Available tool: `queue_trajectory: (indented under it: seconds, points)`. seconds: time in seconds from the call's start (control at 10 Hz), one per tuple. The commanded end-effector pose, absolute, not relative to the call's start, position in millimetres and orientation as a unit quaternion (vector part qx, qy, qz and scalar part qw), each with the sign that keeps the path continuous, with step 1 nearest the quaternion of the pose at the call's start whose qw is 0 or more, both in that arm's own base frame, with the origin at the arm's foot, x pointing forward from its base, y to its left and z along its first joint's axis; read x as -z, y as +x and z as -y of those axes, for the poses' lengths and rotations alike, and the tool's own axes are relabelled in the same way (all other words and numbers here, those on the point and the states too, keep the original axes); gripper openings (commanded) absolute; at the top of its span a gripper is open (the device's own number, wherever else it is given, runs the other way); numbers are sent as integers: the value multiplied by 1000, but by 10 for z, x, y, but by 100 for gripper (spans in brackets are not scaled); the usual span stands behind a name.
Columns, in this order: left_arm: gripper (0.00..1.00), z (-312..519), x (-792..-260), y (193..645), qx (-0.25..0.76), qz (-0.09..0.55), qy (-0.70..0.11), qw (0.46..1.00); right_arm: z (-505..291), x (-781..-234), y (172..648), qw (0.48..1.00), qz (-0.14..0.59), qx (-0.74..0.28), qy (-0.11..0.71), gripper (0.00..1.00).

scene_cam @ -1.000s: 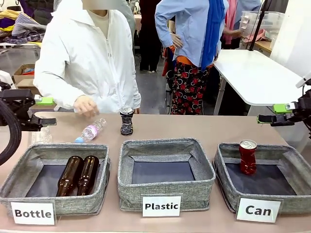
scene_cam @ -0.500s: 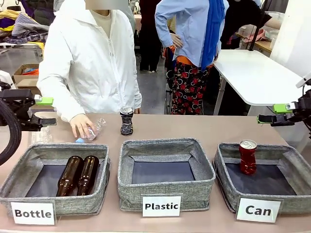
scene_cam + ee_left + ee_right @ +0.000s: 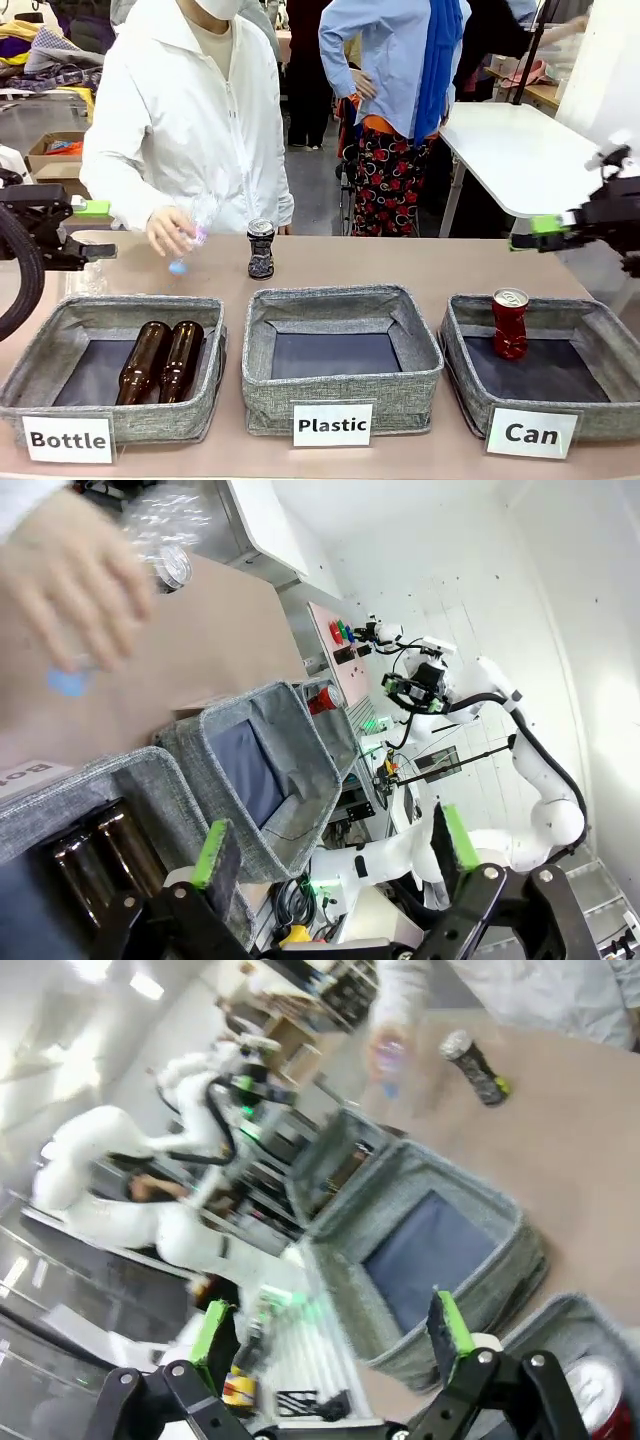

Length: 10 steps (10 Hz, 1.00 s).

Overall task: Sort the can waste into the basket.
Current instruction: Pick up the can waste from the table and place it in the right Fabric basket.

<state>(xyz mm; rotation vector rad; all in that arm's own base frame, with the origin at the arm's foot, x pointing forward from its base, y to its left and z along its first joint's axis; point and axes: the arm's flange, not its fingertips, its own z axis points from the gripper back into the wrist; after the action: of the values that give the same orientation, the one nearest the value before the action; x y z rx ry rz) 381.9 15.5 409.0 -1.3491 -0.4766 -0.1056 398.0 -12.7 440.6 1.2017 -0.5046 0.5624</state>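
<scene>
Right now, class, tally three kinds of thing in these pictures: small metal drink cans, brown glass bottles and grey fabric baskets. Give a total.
Small metal drink cans: 2 (red dented can, black patterned can)
Brown glass bottles: 2
Grey fabric rectangular baskets: 3 (Bottle basket, Plastic basket, Can basket)
Total: 7

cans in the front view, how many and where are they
2. The red can stands upright inside the basket labelled Can; the black can stands on the table beyond the Plastic basket. The basket floors show, so none seems hidden.
</scene>
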Motion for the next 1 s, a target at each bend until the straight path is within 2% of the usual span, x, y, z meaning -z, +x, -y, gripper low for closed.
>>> queue_trajectory:
  seconds: [0.0, 0.1, 0.2, 0.3, 0.6, 0.9]
  points:
    - [100, -169, -4115, 3782, 50, 212, -622, 752, -223, -4492, 4199, 800, 218, -301, 471, 100]
    - [100, -169, -4115, 3782, 50, 212, -622, 752, -255, -4483, 4272, 801, 215, -295, 474, 100]
    - [100, -155, -4088, 3819, 48, 218, -618, 753, -192, -4468, 4303, 781, 230, -269, 514, 100]
    - [100, -233, -4144, 3773, 14, 239, -549, 801, -301, -4513, 4200, 787, 227, -304, 486, 100]
    - [100, -61, -4556, 3807, 31, 286, -470, 834, -301, -4513, 4200, 787, 227, -304, 486, 100]
    - [100, 150, -4657, 3965, 55, 269, -453, 848, -301, -4513, 4200, 787, 227, -304, 486, 100]
